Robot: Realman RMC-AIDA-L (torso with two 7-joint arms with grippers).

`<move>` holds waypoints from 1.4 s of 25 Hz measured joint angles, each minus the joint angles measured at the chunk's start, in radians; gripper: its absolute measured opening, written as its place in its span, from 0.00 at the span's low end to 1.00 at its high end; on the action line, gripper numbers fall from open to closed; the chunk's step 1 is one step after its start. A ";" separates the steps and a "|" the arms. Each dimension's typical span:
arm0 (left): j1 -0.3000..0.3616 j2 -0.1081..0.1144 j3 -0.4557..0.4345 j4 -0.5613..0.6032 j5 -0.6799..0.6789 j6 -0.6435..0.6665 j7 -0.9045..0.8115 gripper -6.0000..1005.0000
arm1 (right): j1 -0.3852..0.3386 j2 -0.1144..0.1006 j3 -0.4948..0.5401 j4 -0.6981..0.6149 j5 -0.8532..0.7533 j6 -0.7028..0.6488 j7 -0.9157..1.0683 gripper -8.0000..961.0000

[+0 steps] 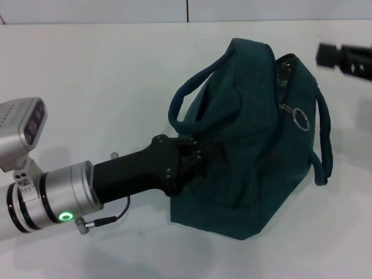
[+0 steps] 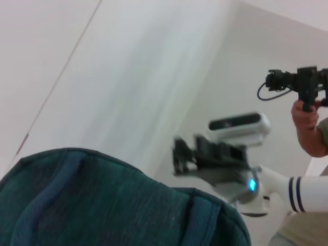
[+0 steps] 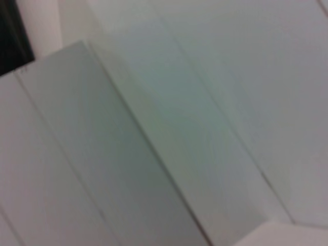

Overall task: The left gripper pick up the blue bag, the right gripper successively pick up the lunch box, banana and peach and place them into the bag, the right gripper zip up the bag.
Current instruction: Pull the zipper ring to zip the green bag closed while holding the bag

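Head view is filled mostly by a white table [image 1: 87, 75], matt and plain, with a pale wall behind it where a dark vertical seam [image 1: 187, 10] is seen. The far edge of the table runs straight across near the top of this view. Open white surface is seen to the left of the blue bag [image 1: 244, 157] and in front of it, and a narrower strip is seen to its right. The blue bag stands upright near the middle of the table, slightly to the right; one loop handle [image 1: 195, 96] arches over its left side and the other one [image 1: 324, 139] hangs down on its right side. A metal ring pull [image 1: 300, 120] hangs at the top seam, where the zipper is closed along most of its length, with a small gap at the far end. The left gripper [image 1: 200, 158] is reached in from the lower left on a black arm with a silver segment, on which a green light [image 1: 66, 217] is lit. Its fingers are pressed against the left side of the bag, and fabric seems to be pinched between them, though the exact hold cannot be told. The right gripper [image 1: 325, 55] is held above the table at the upper right, well apart from the bag; whether its jaws are open cannot be told. In the left wrist view the teal fabric is seen close, and a person's hand [image 2: 307, 120] holding a black device is seen in the distance. In the right wrist view only pale panels are shown.
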 joint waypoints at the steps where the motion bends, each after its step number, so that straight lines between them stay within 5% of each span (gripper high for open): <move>1: 0.001 0.000 0.000 0.000 -0.004 0.000 0.000 0.05 | -0.006 -0.005 -0.001 -0.004 -0.014 -0.014 -0.010 0.06; 4: 0.002 0.000 0.001 -0.001 -0.010 -0.002 -0.002 0.05 | -0.034 -0.001 -0.004 -0.044 -0.083 -0.039 -0.034 0.09; 10: 0.003 -0.002 0.002 -0.002 -0.011 -0.009 -0.014 0.05 | -0.093 0.066 -0.001 -0.171 -0.201 -0.041 -0.076 0.47; 17: 0.001 -0.001 0.000 -0.002 -0.011 -0.010 -0.034 0.05 | -0.115 0.091 0.016 -0.203 -0.210 -0.016 -0.097 0.82; 35: -0.006 0.001 -0.001 -0.002 -0.011 -0.022 -0.035 0.05 | -0.099 0.113 0.071 -0.196 -0.216 -0.005 -0.135 0.90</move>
